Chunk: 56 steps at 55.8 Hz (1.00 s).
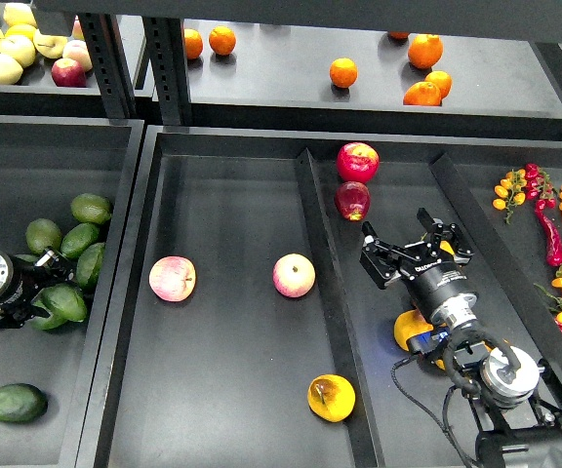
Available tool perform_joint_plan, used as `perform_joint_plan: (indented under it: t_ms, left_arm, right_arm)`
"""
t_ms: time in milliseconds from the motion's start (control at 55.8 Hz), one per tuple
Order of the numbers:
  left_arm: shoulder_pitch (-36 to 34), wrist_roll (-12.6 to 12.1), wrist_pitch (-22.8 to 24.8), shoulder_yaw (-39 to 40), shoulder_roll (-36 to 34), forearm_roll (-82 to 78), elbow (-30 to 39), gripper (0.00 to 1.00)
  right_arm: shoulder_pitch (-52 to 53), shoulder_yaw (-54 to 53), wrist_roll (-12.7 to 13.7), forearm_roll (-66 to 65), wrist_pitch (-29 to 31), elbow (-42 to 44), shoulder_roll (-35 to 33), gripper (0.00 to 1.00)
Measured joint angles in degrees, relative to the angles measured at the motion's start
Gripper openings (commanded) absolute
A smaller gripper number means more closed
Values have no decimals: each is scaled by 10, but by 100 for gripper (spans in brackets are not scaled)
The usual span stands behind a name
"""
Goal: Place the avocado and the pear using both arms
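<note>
Left end effector clamped on avocado; right end effector apart, angled up-left.

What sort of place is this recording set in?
Probably a mock grocery produce display: black bins hold sorted fruit, with avocados in the left bin, oranges on the back shelf, apples in the middle and chillies at right.

Black tray, two pink apples, blotched pear

White lettering on the right tool is too small to read.
</note>
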<state>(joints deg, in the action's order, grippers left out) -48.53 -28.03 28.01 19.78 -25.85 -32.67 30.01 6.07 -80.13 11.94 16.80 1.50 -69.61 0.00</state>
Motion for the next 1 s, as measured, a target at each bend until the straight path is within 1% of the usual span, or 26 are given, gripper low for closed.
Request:
perform_joint_plan:
  t_ms: [125, 269, 430, 573, 591, 753, 896, 1003]
  left_arm:
    - [-4, 0, 0, 1, -6, 1, 3, 98]
    - [-5, 0, 0, 10, -11, 5, 3, 99]
    - [-8, 0, 0, 52, -18, 9, 3, 99]
    - [-13, 0, 0, 129, -24, 45, 1, 99]
    - [-14, 0, 0, 163, -25, 74, 1, 99]
    - [-12, 0, 0, 252, -25, 183, 3, 99]
    - [0, 0, 0, 325, -23, 263, 4, 99]
    - [18, 0, 0, 375, -18, 313, 6, 99]
  right_arm:
    - [0, 2, 0, 0, 0, 0, 0, 100]
    - [0, 3, 0, 0, 0, 1, 0, 100]
    - [0, 3, 0, 0, 0, 1, 0, 100]
    - [0, 3, 1, 0, 0, 1, 0, 100]
    - [0, 3, 1, 0, 0, 1, 0, 100]
    - [0, 4, 3, 1, 6, 1, 0, 100]
    - [1, 4, 3, 2, 27, 1, 0, 100]
    - [1, 2, 3, 2, 53, 3, 0, 100]
